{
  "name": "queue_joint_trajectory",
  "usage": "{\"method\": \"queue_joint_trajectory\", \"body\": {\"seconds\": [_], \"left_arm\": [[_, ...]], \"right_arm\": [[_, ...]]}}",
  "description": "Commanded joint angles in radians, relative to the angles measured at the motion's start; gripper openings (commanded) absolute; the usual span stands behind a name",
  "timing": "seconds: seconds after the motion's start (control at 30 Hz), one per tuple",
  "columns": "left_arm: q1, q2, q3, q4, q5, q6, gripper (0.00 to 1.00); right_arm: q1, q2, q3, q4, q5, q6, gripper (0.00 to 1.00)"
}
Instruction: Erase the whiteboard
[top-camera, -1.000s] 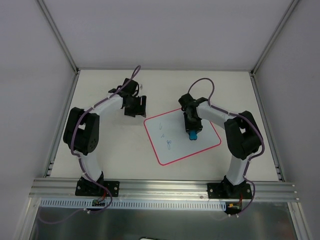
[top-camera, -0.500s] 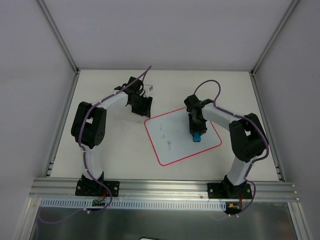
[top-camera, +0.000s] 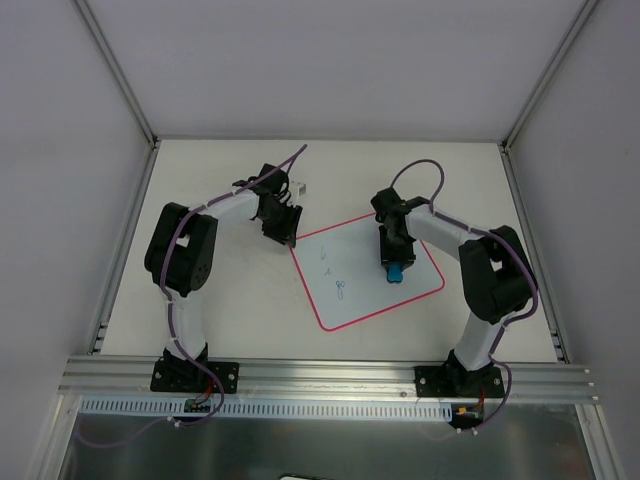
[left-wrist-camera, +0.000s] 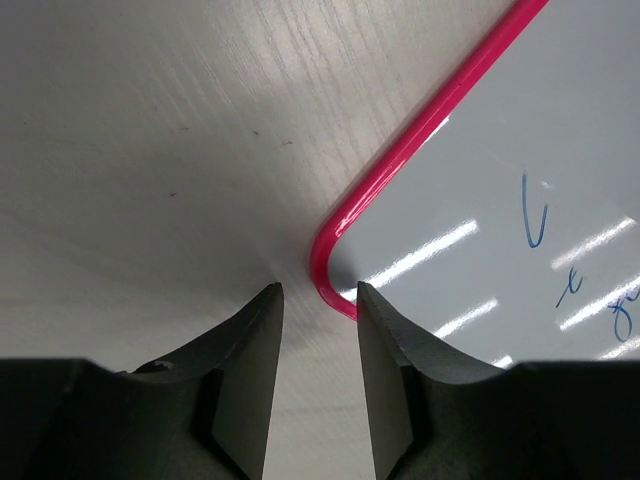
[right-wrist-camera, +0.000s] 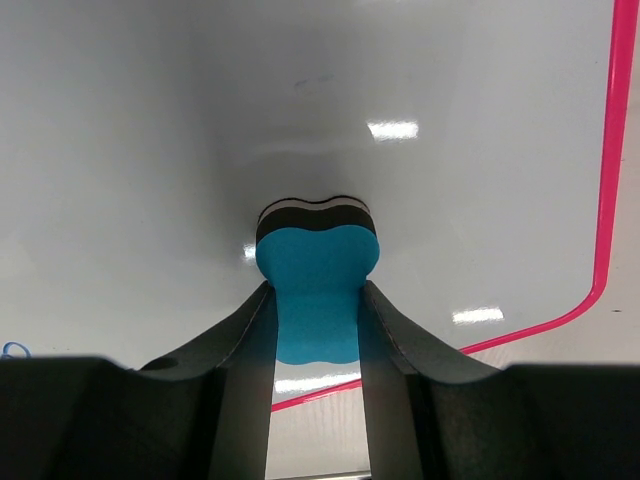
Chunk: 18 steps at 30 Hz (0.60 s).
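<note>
Eraser held on board, corner straddled.
Board lies mid-desk. Eraser is grasped by right hand at its 3 o'clock. Left hand, released, straddles the 11 o'clock corner. Writing at 9 o'clock should be wiped flat, with the board steadied.

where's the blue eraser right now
In the top view the blue eraser sits right of centre, clamped in the right arm's jaws, on the right half of the whiteboard, to the right of the blue writing.
</note>
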<state>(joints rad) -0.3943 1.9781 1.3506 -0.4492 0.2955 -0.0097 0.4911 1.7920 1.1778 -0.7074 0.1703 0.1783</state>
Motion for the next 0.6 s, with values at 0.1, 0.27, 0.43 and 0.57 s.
{"method": "queue_joint_trajectory", "body": {"seconds": [0.1,0.27,0.43,0.57], "left_arm": [[-0.028,0.027,-0.022,-0.002,-0.033,0.013,0.30],[-0.048,0.037,-0.025,-0.002,-0.003,-0.039,0.07],[-0.055,0.019,-0.076,-0.002,0.027,-0.096,0.00],[-0.060,-0.025,-0.139,0.000,0.047,-0.194,0.00]], "right_arm": [[-0.013,0.049,0.059,0.005,0.017,-0.023,0.00],[-0.022,0.102,0.114,0.005,0.000,-0.045,0.00],[-0.023,0.168,0.195,-0.003,-0.012,-0.071,0.00],[-0.022,0.224,0.278,-0.023,-0.025,-0.073,0.00]]}}
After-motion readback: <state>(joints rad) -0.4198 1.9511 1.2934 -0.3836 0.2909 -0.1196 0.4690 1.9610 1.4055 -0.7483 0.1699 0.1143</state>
